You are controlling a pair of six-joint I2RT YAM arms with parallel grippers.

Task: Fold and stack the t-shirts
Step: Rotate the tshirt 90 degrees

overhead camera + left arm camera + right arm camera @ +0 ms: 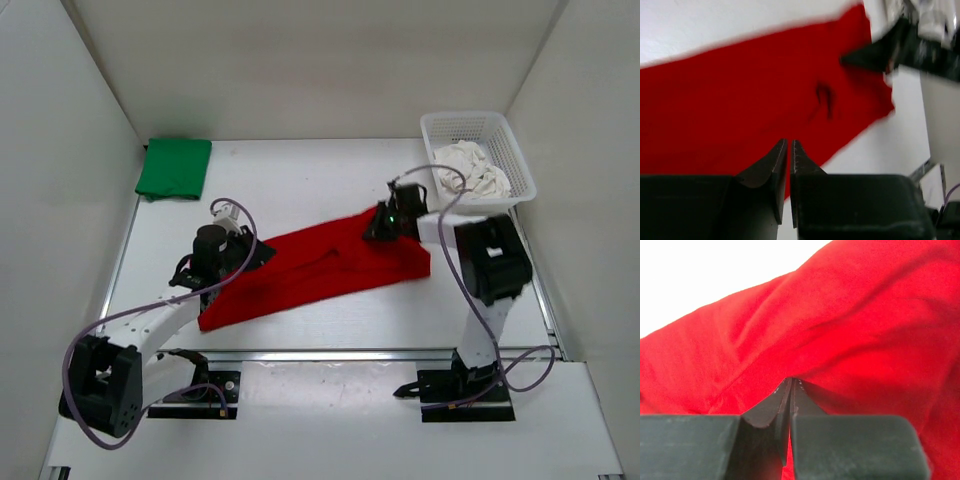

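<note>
Right fingers pinching red t-shirt at tips.

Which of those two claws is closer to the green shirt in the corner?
Left. The left gripper is at the red shirt's left end, with the green shirt just beyond it; the right gripper pinches the red shirt's right end, beside the basket.

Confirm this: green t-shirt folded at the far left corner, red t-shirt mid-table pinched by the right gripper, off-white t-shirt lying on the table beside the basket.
Wrong on one point: the off-white t-shirt lies inside the basket, not beside it, as the top view shows. The rest stands.
</note>
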